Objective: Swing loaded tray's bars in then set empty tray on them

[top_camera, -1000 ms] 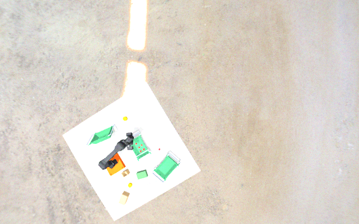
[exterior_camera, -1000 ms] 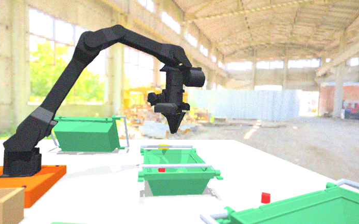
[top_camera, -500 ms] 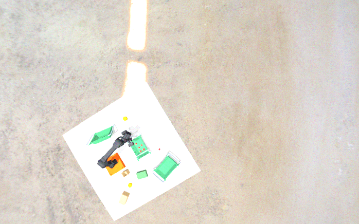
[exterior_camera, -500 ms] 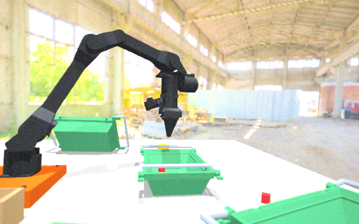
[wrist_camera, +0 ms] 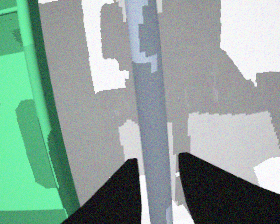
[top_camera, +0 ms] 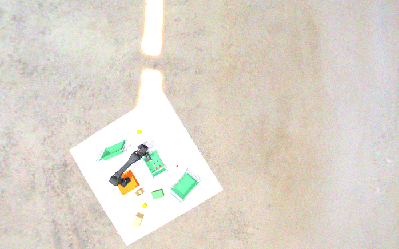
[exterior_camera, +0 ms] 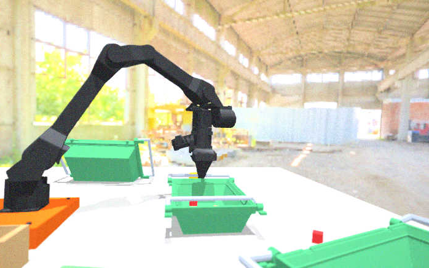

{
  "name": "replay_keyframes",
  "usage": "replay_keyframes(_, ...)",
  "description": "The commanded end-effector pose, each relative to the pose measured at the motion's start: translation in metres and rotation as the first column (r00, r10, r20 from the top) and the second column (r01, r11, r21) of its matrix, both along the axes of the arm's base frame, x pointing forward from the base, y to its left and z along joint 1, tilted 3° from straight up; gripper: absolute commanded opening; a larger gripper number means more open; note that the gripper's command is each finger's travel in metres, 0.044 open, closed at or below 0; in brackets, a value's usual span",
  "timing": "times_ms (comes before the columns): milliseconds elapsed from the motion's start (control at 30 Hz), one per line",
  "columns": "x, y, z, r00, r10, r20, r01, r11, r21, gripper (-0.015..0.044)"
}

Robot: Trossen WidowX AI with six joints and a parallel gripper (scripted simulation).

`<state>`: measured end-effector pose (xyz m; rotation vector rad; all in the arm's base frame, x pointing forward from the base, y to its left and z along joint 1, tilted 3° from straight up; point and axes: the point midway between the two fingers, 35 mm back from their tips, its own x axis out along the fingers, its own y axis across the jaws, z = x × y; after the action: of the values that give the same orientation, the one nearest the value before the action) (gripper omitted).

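The loaded green tray [top_camera: 151, 167] [exterior_camera: 209, 221] [wrist_camera: 18, 129] stands in the middle of the white table, with red blocks [top_camera: 156, 162] [exterior_camera: 193, 203] inside. Its far wire bar [exterior_camera: 179, 175] [wrist_camera: 151, 96] lies out beyond the far end, over the table. My gripper [top_camera: 146, 150] [exterior_camera: 202, 174] [wrist_camera: 157, 164] points down with its fingers narrowly apart, one on each side of this bar, with small gaps. The near bar [exterior_camera: 209, 198] lies across the tray's top near its front end. An empty green tray [top_camera: 184, 185] [exterior_camera: 375, 248] lies to the right.
Another green tray [top_camera: 112, 150] [exterior_camera: 99, 163] lies tipped at the back left. A loose red block [top_camera: 176, 165] [exterior_camera: 317, 236] lies on the table. The arm's orange base [top_camera: 130, 187] [exterior_camera: 43, 216], two cardboard boxes [top_camera: 138, 219] [top_camera: 139, 192], a green box [top_camera: 158, 193] and yellow balls [top_camera: 139, 131] [top_camera: 144, 205] are around.
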<state>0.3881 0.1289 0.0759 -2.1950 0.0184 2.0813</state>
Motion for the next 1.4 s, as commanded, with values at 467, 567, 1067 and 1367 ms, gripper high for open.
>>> replay_keyframes(467,-0.005,-0.029,0.022,1.0,0.0,-0.006,0.0,1.0,-0.01,0.0087)
replay_keyframes(567,-0.006,-0.038,0.023,1.0,0.0,-0.006,0.0,1.0,-0.011,0.0087)
replay_keyframes(1067,-0.009,-0.077,0.001,1.0,0.0,-0.006,0.0,1.0,-0.015,0.0087)
replay_keyframes(1367,-0.008,-0.076,0.038,1.0,0.0,-0.006,0.0,1.0,-0.014,0.0087)
